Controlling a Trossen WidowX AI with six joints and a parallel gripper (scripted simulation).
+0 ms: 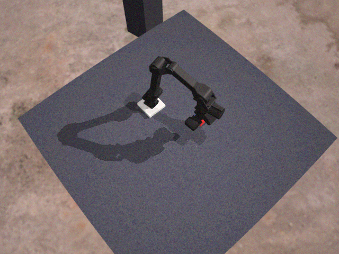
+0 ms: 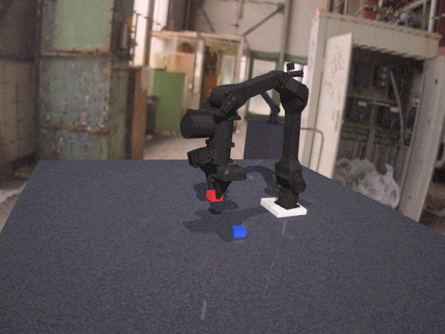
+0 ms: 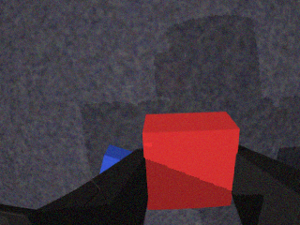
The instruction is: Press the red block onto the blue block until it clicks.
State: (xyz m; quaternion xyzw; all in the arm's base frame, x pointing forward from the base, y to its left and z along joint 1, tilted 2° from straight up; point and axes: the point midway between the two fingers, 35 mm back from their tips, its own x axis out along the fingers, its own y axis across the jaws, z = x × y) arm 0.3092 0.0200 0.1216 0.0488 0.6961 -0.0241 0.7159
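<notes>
The red block (image 1: pixel 203 122) (image 2: pixel 213 195) (image 3: pixel 189 161) is held in the air between the fingers. My gripper (image 2: pixel 215 195) (image 3: pixel 187 157) is shut on it, above the table. The blue block (image 2: pixel 238 231) (image 3: pixel 111 164) lies on the table, lower than the red block and apart from it. In the exterior view it is to the right of the gripper and nearer the camera. In the wrist view it is left of the red block, partly hidden behind the left finger. In the top view the arm hides nearly all of it and most of the fingers.
The arm's white base plate (image 1: pixel 150 112) (image 2: pixel 287 212) stands on the dark table (image 1: pixel 191 205) (image 2: pixel 143 280). A dark pillar (image 1: pixel 143 16) stands beyond the table's edge. The arm casts shadows on the table around the blocks.
</notes>
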